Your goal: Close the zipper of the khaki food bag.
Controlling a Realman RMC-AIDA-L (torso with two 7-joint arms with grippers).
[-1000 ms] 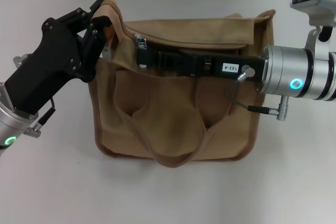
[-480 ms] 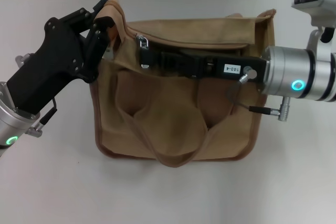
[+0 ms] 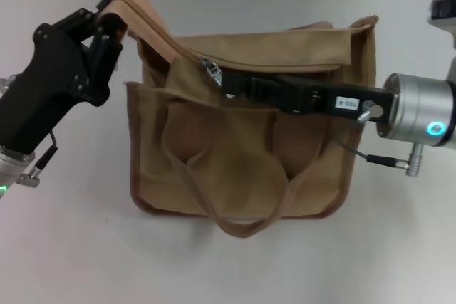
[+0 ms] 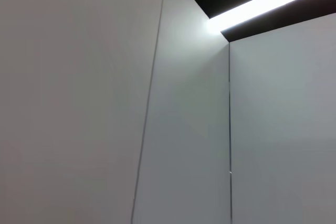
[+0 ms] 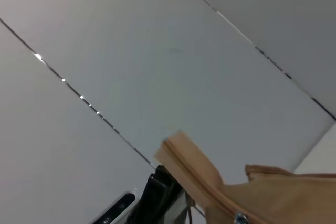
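table (image 3: pixel 71 261): white, plain | wall panels (image 4: pixel 79 103): pale grey, thin seams | ceiling light strip (image 4: pixel 262 3): bright

Khaki food bag (image 3: pixel 235 154) with brown trim, silver zipper (image 3: pixel 211 70), black claws

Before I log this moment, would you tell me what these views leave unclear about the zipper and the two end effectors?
- Head view: the right end effector meets the zipper slider, but its own body hides the grip.
- Head view: the left end effector holds up a corner of the khaki food bag; fabric covers its fingertips.
- Left wrist view: only wall and ceiling light.
- Right wrist view: bag cut off by the edge.
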